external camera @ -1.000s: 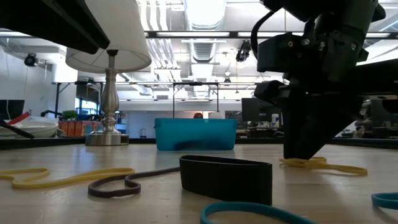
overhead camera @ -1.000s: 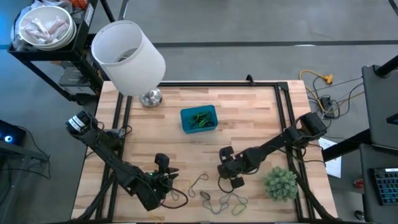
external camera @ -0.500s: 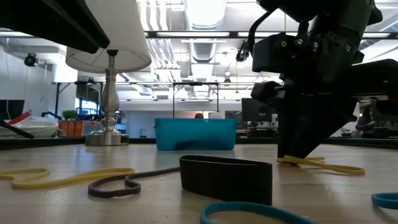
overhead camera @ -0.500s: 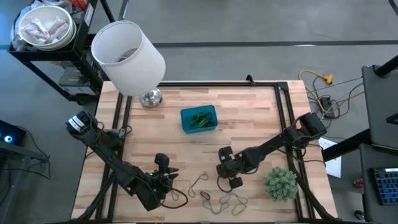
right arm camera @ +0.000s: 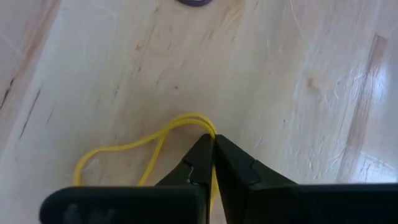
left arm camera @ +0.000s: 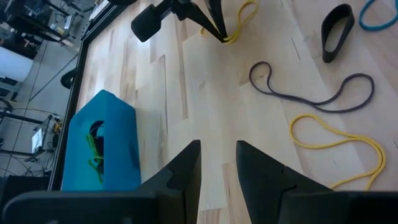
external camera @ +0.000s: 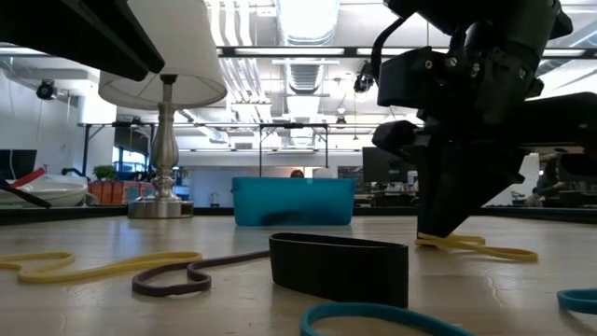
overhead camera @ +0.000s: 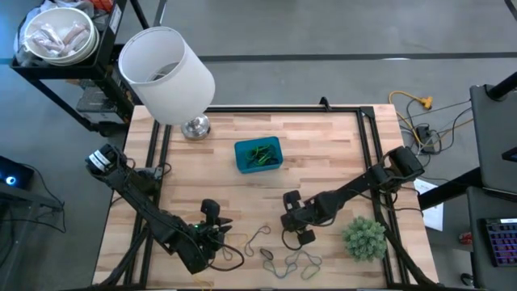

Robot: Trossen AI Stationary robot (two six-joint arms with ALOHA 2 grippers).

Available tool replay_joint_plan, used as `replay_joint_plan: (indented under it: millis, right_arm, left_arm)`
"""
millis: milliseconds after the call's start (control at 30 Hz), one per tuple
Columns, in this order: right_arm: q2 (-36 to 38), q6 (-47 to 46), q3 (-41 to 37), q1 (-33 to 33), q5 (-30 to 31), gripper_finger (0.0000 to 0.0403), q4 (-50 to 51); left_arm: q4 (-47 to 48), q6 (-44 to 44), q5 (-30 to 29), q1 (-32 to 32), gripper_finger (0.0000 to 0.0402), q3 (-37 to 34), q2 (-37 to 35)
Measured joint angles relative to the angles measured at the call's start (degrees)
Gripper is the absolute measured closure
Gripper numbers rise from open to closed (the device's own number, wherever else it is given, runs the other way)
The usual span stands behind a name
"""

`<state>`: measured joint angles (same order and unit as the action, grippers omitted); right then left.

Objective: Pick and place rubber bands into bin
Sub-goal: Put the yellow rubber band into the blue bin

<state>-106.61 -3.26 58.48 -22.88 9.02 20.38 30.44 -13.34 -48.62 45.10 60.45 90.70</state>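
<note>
Right gripper (right arm camera: 213, 163) pinched closed on yellow rubber band (right arm camera: 134, 148), tips at table (overhead camera: 323, 153). Lift straight, confirm band follows, carry to bin (overhead camera: 258, 154). Left gripper (left arm camera: 217, 163) parted, empty, waiting.

My table (overhead camera: 323, 153) is a pale butcher-block top with a dark frame down each side, and on it, toward the back, stands the blue bin (overhead camera: 258, 154) with the lamp's silver base (overhead camera: 195, 127) at its far-left corner. A bushy green plant ball (overhead camera: 364, 238) sits near the front right, beside my right arm. Along the front edge the loose rubber bands (overhead camera: 291, 262) lie scattered flat on the wood: a yellow loop (left arm camera: 336, 151), a long dark grey one (left arm camera: 311, 90), a wide black band (external camera: 339, 267) standing on its edge, and what looks like a teal one (external camera: 382, 319) nearest the edge.
</note>
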Motion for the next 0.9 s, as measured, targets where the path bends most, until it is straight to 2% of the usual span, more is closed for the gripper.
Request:
replay_joint_plan:
  millis: [300, 467, 700, 900]
  right_arm:
    - [1.56, 3.17, 2.08, -0.04, 0.14, 0.0394, 0.61]
    - [2.51, 5.92, 3.89, -0.1, 4.16, 0.0394, 1.69]
    - [2.78, 11.2, 7.67, -0.07, 16.76, 0.0394, 3.62]
    - [2.85, 16.45, 10.09, 0.33, 32.82, 0.0394, 3.5]
  left_arm:
    - [-0.02, -0.99, 0.01, 0.0, 0.0317, -0.31, 0.0]
    - [0.02, -1.36, 0.0, 0.0, 0.0317, -0.81, 0.0]
    - [0.0, -1.36, 0.02, 0.0, 0.0317, -0.87, 0.0]
    - [-0.08, -1.36, 0.0, 0.0, 0.0317, -0.87, 0.0]
